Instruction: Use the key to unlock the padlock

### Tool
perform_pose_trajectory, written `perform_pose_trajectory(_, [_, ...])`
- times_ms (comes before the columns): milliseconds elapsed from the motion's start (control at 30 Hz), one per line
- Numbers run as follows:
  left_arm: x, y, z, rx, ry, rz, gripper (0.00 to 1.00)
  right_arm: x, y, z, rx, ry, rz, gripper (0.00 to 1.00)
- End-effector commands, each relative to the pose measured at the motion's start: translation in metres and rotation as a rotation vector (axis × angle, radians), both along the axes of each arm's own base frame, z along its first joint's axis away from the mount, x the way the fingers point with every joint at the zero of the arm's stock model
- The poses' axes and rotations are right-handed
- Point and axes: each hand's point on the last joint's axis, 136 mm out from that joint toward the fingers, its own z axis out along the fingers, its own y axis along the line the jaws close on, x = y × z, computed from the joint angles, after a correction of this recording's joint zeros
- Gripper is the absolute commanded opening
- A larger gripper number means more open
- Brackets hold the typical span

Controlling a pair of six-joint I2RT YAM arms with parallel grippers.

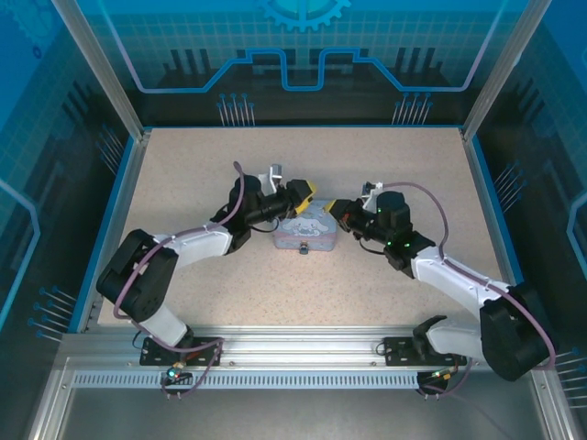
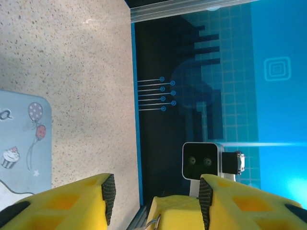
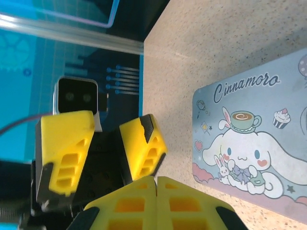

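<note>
The pale blue cartoon tin [image 1: 310, 231] lies mid-table, its lid also in the left wrist view [image 2: 21, 139] and the right wrist view [image 3: 249, 139]. A tiny dark padlock [image 1: 304, 247] hangs at the tin's front edge. High above the tin, the two grippers meet tip to tip. My left gripper [image 1: 308, 193] [image 2: 156, 191] stands open, its yellow fingers [image 3: 144, 141] spread either side of the right one's tips. My right gripper [image 1: 336, 209] [image 3: 156, 178] is pressed shut. A thin metal loop [image 2: 152, 222], the key's ring end, pokes out at its tips.
A speckled beige table [image 1: 183, 174] is bounded by a blue rim and transparent blue walls [image 1: 83, 137]. The aluminium frame [image 1: 293, 353] carrying both arm bases runs along the near edge. Both forearms angle inward toward the tin.
</note>
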Motion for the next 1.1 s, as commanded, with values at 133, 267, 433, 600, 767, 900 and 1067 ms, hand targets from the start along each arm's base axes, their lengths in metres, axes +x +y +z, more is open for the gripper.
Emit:
perform_pose_trajectory(133, [-0.001,0.007,0.027,-0.089,-0.058,0.139,0.41,0.017,-0.01,0.009,0.059,0.006,-0.244,0.0])
perform_pose_trajectory(267, [-0.001,0.006,0.028,-0.094,-0.06,0.141,0.35,0.016,-0.006,0.007,0.06,0.014,-0.243,0.0])
perform_pose_trajectory(433, [-0.003,0.005,0.023,-0.09,-0.055,0.144,0.34,0.016,-0.006,0.004,0.067,0.015,-0.257,0.0])
perform_pose_trajectory(600, [-0.003,0.011,0.013,-0.074,-0.044,0.175,0.35,0.015,-0.007,0.005,0.065,0.009,-0.259,0.0])
perform_pose_trajectory(767, [-0.004,0.007,0.013,-0.068,-0.048,0.168,0.35,0.016,-0.002,0.008,0.068,0.004,-0.25,0.0])
perform_pose_trajectory(900, [-0.003,0.003,0.016,-0.075,-0.052,0.16,0.34,0.018,0.004,0.011,0.074,0.0,-0.241,0.0])
perform_pose_trajectory(1067, [-0.003,0.004,0.015,-0.076,-0.052,0.165,0.31,0.019,0.009,0.011,0.073,0.002,-0.232,0.0])
